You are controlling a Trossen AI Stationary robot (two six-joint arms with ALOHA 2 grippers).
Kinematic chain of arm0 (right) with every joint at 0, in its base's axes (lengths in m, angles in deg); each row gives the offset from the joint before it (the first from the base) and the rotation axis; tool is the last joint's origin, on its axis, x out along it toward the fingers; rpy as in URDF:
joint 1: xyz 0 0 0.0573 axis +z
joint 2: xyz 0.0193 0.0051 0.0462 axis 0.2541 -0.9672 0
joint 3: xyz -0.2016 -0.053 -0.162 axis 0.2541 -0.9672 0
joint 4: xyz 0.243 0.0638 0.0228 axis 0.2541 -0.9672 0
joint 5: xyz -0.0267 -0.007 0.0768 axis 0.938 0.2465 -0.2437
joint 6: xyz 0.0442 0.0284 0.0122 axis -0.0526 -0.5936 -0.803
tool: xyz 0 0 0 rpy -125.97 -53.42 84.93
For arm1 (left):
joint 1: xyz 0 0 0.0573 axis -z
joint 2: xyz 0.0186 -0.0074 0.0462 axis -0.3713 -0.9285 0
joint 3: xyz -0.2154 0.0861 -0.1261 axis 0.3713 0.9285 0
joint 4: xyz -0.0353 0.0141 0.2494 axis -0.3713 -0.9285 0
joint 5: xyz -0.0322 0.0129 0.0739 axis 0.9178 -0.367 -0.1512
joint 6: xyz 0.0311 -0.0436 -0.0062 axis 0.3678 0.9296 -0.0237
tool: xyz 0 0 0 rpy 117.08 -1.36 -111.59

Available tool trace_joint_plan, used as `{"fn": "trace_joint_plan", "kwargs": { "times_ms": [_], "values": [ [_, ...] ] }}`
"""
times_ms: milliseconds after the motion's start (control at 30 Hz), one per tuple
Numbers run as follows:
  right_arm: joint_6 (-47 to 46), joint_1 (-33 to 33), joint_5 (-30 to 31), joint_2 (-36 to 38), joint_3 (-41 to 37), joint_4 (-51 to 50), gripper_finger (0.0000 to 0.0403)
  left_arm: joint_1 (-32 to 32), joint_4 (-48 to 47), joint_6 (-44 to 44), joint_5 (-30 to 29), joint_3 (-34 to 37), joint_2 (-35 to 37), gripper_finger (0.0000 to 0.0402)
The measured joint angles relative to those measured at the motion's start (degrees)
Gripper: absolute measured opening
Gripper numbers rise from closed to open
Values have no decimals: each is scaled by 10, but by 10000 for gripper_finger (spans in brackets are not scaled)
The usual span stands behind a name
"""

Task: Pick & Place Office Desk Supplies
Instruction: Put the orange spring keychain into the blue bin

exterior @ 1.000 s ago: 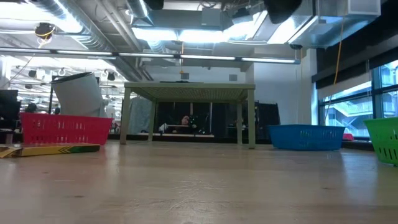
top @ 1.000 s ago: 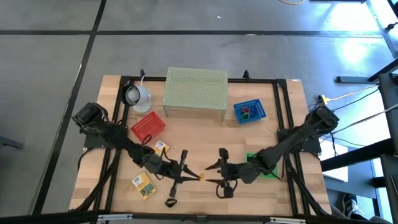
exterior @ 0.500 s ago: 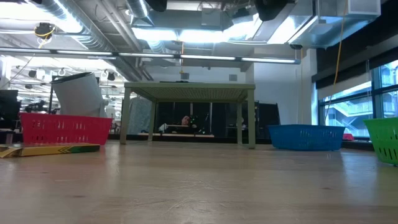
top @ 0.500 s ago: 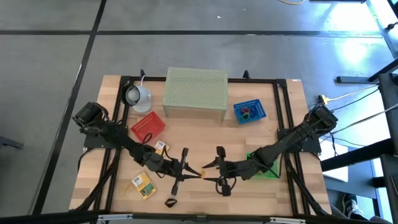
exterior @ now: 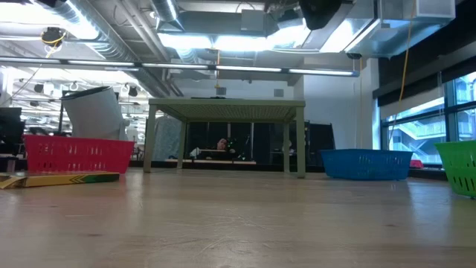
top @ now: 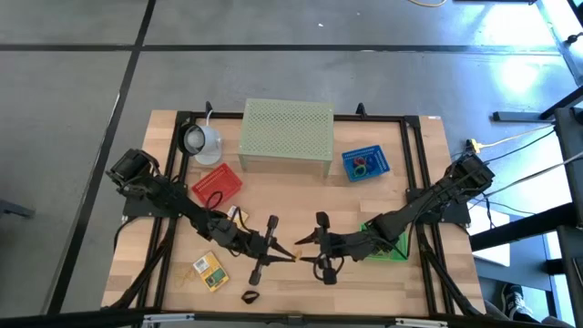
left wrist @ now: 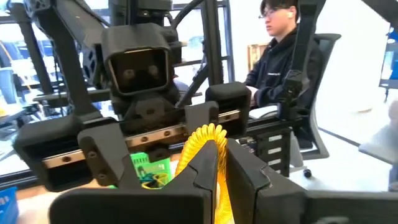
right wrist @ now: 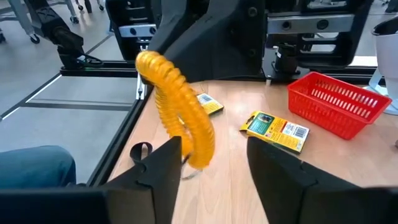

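Yellow coil (right wrist: 177, 106) pinched by left gripper (top: 293, 254), between right gripper (top: 302, 253) open jaws

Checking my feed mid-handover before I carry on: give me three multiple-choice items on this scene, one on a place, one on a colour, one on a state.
1. Where does the blue basket stand?
A) Beside the pale green stand, on the right arm's side
B) Under the stand
C) At the near edge, by the left arm

2. What colour is the coil in the left gripper?
A) Red
B) Yellow
C) Purple

3. How is the right gripper?
A) Shut on the coil
B) Shut, far from the coil
C) Open, with the coil between its fingers

Answers:
1. A: the high view shows the blue basket next to the pale green stand.
2. B: the left gripper pinches a yellow coil.
3. C: the right gripper has its fingers spread on either side of the coil.
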Motion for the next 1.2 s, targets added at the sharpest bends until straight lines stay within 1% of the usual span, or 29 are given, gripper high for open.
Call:
{"fn": "trace_joint_plan", "kwargs": {
  "times_ms": [267,433,533,633,800,900,1067,1200],
  "values": [
    [-2,0,-4,0,0,0,113,0,-4,2,0,0,0,16],
    [-2,0,-55,0,0,2,64,0,-13,3,0,0,0,16],
    [-2,0,-60,0,0,5,44,0,-13,3,0,0,0,16],
    [-2,0,-60,0,0,6,41,0,-13,3,0,0,0,16],
    [-9,0,-60,0,0,6,64,0,-13,3,0,0,0,16],
    [-18,-1,-59,0,0,6,66,0,-13,3,-1,0,0,16],
    [-32,-2,-58,0,0,6,39,0,-13,7,-1,0,0,17],
    [-32,-3,-58,0,0,6,22,0,-13,17,-1,0,0,25]
  ]
}}
